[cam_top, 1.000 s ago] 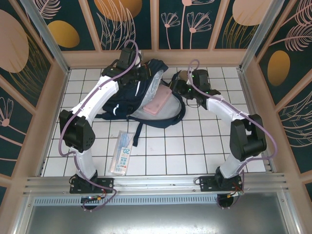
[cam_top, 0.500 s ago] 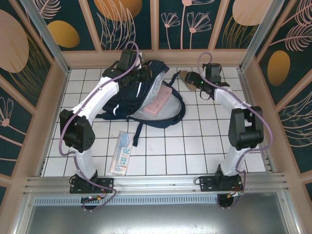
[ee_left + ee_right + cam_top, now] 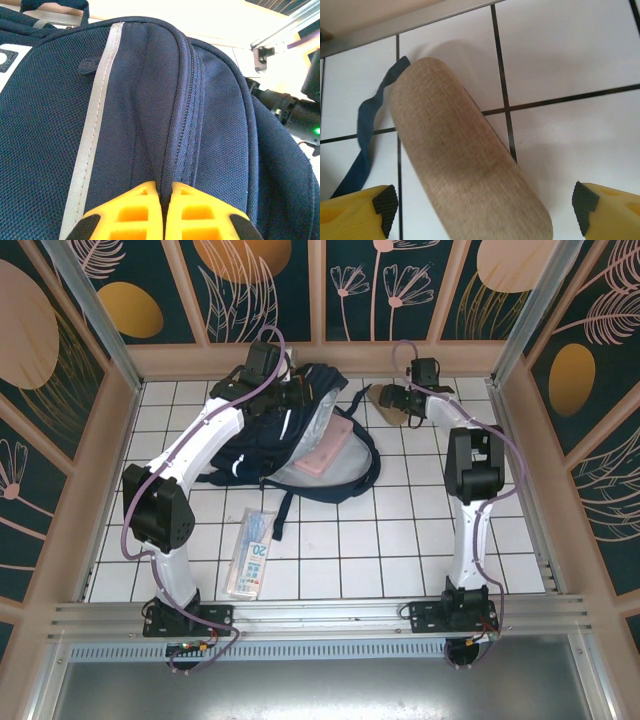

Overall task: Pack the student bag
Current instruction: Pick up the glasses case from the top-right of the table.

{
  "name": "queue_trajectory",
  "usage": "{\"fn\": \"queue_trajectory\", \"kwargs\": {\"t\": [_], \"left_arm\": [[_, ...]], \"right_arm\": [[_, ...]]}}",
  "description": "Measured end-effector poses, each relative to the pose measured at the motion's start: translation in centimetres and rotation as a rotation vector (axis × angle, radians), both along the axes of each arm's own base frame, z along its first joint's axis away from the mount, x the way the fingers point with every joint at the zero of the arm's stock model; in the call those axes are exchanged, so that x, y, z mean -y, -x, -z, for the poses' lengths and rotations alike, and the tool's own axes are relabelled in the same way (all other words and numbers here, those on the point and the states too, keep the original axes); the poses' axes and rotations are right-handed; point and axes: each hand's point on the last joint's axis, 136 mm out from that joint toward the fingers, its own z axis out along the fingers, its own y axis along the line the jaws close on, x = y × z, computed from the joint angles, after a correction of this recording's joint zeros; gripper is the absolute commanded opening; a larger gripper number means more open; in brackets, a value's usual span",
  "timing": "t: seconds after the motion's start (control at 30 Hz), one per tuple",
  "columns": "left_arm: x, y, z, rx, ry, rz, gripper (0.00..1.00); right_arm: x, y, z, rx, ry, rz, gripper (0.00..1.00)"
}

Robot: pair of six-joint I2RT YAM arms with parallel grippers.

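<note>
Right gripper [image 3: 485, 204], jaws wide above the tan case [image 3: 465, 165] just right of the student bag [image 3: 262, 445] at the table's far side, should straddle the case's middle squarely before closing, while left gripper [image 3: 164, 210] pinches the bag's seam

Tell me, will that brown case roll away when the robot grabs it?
Maybe: the case looks rounded like a tube, so a nudge could roll it. Its woven cloth looks rough, so probably not slippery. It holds a firm shape, so likely stiff.
</note>
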Motion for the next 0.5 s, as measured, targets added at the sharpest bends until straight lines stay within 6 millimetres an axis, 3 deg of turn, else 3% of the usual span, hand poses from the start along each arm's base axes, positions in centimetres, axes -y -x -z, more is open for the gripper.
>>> {"fn": "queue_trajectory", "kwargs": {"t": [0.23,0.5], "left_arm": [[0.0,0.0,0.0,0.000,0.000,0.000,0.00],[0.0,0.0,-0.1,0.001,0.000,0.000,0.00]], "right_arm": [[-0.3,-0.1,2.9,-0.069,0.029,-0.031,0.91],[-2.6,0.4,4.4,-0.095,0.083,-0.076,0.86]]}}
